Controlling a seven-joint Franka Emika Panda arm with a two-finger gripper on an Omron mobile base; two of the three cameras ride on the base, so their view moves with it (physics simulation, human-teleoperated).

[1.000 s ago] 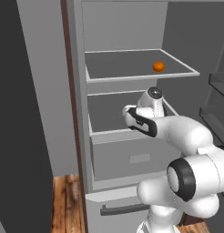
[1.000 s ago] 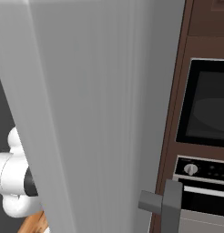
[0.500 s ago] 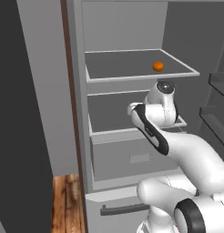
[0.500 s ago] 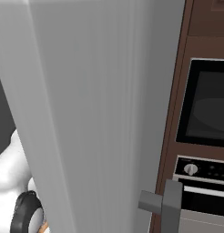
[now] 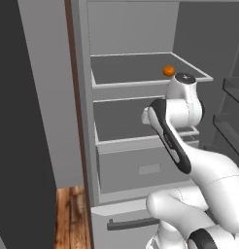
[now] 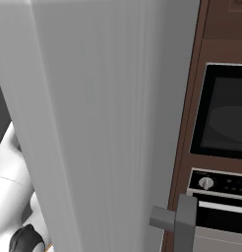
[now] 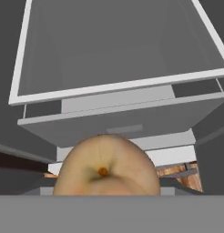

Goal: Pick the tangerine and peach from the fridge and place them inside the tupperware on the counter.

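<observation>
A peach (image 7: pixel 107 168), pale orange with a small stem dimple, sits right in front of the hand camera. My gripper (image 7: pixel 107 186) is shut on it, and the fruit hides the fingers. Beyond it the hand view looks down on a grey shelf (image 7: pixel 118 86) and a drawer of the open fridge (image 5: pixel 136 102). The tangerine (image 5: pixel 168 71) lies at the right front of the upper shelf. My arm (image 5: pixel 172 136) reaches up in front of the middle shelf, its wrist just below the tangerine. The tupperware and the counter are out of view.
The open fridge door (image 6: pixel 93 123) with its bar handle (image 6: pixel 184 224) stands close on the right base view's left. A built-in oven (image 6: pixel 224 115) in brown cabinets is beside it. Door racks (image 5: pixel 233 112) flank the arm. Wooden floor (image 5: pixel 70 214) lies below.
The arm has stretched upward and to the right in front of the shelves, its wrist rising toward the upper shelf. The tangerine has stayed put.
</observation>
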